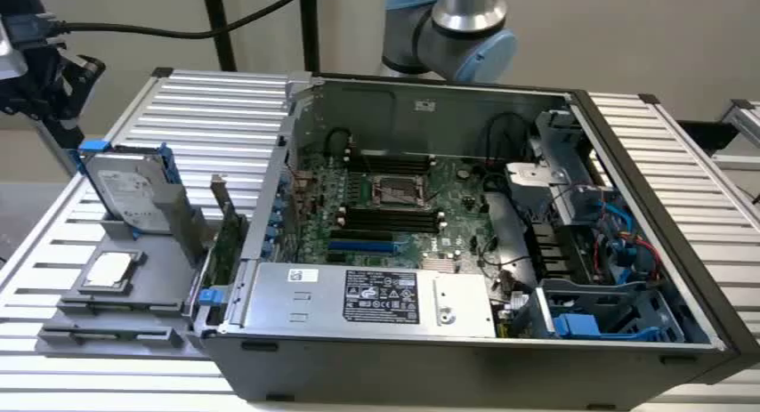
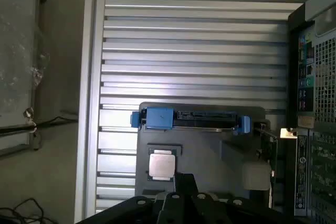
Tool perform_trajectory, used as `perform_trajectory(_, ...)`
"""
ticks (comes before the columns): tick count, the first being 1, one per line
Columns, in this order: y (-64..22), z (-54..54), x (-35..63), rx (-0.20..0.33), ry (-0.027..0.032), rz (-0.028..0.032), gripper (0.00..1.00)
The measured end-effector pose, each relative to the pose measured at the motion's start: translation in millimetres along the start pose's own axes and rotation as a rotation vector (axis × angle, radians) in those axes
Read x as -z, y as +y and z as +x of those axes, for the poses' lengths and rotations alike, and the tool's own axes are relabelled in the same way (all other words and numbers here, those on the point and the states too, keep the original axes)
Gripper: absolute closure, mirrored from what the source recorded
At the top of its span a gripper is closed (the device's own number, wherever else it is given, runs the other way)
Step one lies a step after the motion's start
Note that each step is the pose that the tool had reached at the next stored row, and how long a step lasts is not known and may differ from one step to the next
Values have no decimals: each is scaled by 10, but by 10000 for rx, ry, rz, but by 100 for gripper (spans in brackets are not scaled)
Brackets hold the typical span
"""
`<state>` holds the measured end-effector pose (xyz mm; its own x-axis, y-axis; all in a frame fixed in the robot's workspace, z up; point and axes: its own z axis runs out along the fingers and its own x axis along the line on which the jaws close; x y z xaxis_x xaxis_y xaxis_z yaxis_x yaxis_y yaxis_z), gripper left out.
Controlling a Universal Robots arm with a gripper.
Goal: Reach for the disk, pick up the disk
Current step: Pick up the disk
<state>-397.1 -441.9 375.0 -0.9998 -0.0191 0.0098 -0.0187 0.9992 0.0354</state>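
The disk stands on edge in a grey holder at the exterior view's left. It is silver-grey metal with a white label and a blue carrier around it. My gripper hangs above and slightly behind it, toward the upper left corner of that view, well apart from the disk, with a black cable running to it. In the wrist view the disk appears edge-on as a dark strip with blue ends, lying ahead of the black gripper body. Nothing is seen in the gripper.
A grey holder tray carries a small square silver chip and an upright green card. An open computer case with a silver power-supply box stands beside it. All of it rests on a slatted metal table.
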Motion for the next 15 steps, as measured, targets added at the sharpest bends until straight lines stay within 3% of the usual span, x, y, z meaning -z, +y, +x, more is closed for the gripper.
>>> perform_trajectory(15, 0, 0, 0, 0, 0, 0, 89)
